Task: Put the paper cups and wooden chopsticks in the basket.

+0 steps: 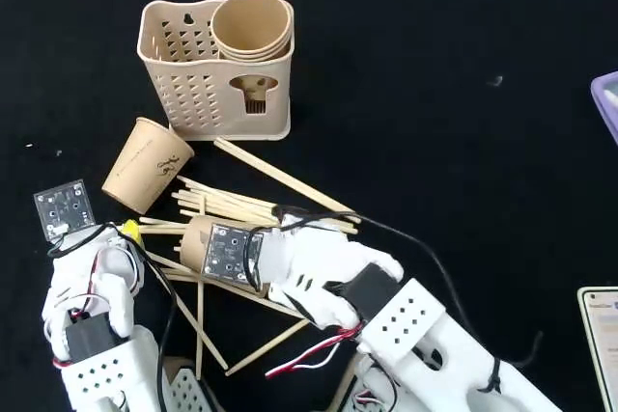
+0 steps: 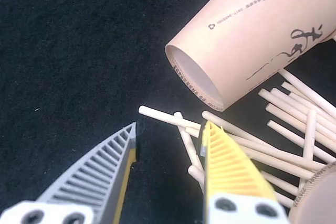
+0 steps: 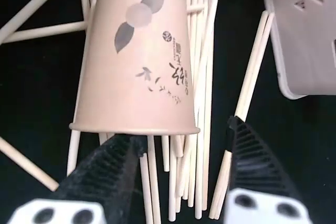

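Locate the beige perforated plastic basket (image 1: 193, 94) upright at the far part of the black table (image 1: 463, 142), with a nested stack of tan paper cups (image 1: 251, 21) seated in one compartment. Note a loose tan paper cup (image 1: 147, 164) on its side just in front of the basket, base end toward the left gripper (image 2: 169, 127). Read the left gripper's grey and yellow jaws as open, gripping nothing, with the yellow tip over the ends of the pale wooden chopsticks (image 1: 232, 205) (a scattered, crossing heap between the arms and the basket; contact not discernible). Find a second tan paper cup (image 3: 136, 61), printed with a leaf motif, lying on its side atop the chopsticks, wider end toward the right gripper (image 3: 181, 132). Read the right gripper's black jaws as parted wide, closed on nothing, tips just short of that cup's rim. Note two long chopsticks lying side by side next to the basket's wall in the right wrist view.
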Controlling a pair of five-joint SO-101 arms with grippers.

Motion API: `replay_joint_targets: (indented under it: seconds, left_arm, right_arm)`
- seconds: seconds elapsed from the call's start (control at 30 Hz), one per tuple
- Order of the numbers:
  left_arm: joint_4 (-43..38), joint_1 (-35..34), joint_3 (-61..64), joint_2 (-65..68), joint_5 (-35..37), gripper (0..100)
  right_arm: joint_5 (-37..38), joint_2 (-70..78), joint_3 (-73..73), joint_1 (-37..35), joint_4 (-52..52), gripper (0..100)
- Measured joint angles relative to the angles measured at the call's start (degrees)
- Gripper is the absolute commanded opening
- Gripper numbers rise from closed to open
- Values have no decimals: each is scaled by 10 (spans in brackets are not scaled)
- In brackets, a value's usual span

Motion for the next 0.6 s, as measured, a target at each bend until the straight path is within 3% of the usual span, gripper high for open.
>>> replay_joint_targets:
  seconds: [0.4, 0.47, 0.6]
  left_arm:
    - [0, 0, 0, 0, 0, 199]
    - [0, 0, 0, 0, 0, 199]
    - [0, 0, 0, 0, 0, 199]
  right_arm:
    - [-9, 0, 8, -61, -4, 237]
    - [-10, 0, 16, -62, -4, 193]
    - [-15, -1, 22, -63, -4, 8]
